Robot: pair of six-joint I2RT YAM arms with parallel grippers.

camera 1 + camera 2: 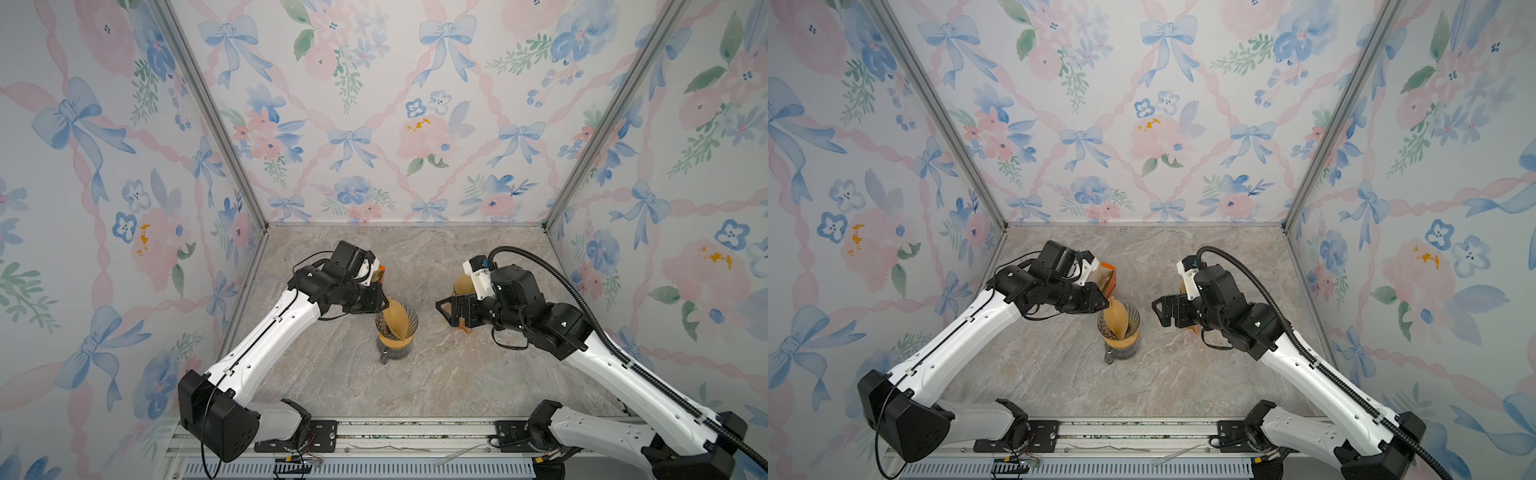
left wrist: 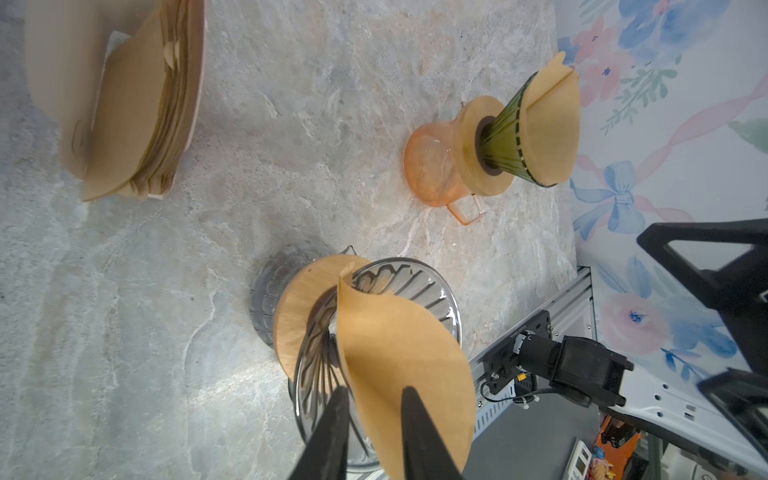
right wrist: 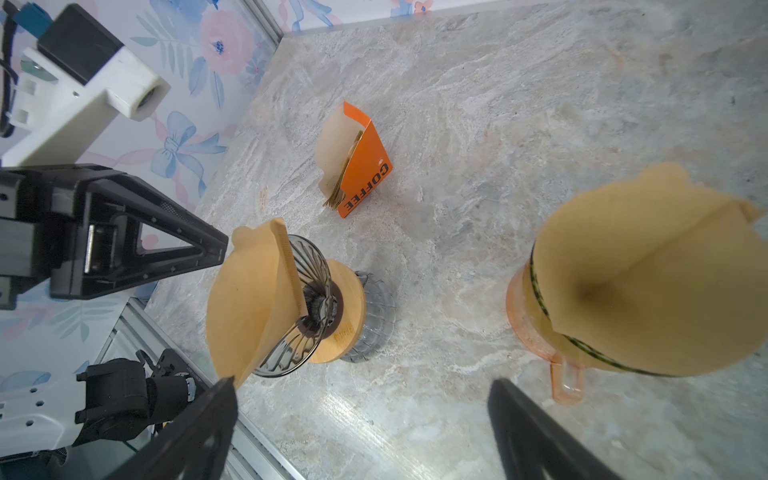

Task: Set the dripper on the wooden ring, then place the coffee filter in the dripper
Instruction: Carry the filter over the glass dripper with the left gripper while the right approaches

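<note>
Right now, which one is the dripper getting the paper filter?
Start at the marble tabletop and find its centre. The clear glass dripper sits on a wooden collar over a grey jug, a folded brown filter leaning in it. The other dripper is green, on an orange jug.

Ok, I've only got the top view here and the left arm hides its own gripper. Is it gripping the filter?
Observer: No. In the left wrist view the left gripper has its jaws apart, one on each side of the filter, and they don't look pinched on it.
Operator: Is the filter seated?
Observer: Not fully. In the right wrist view its tip is down in the dripper, but it leans to one side, well over the rim, and isn't spread against the glass.
Operator: What's under the right arm?
Observer: A green dripper with a second filter in it, standing on an orange jug.
</note>
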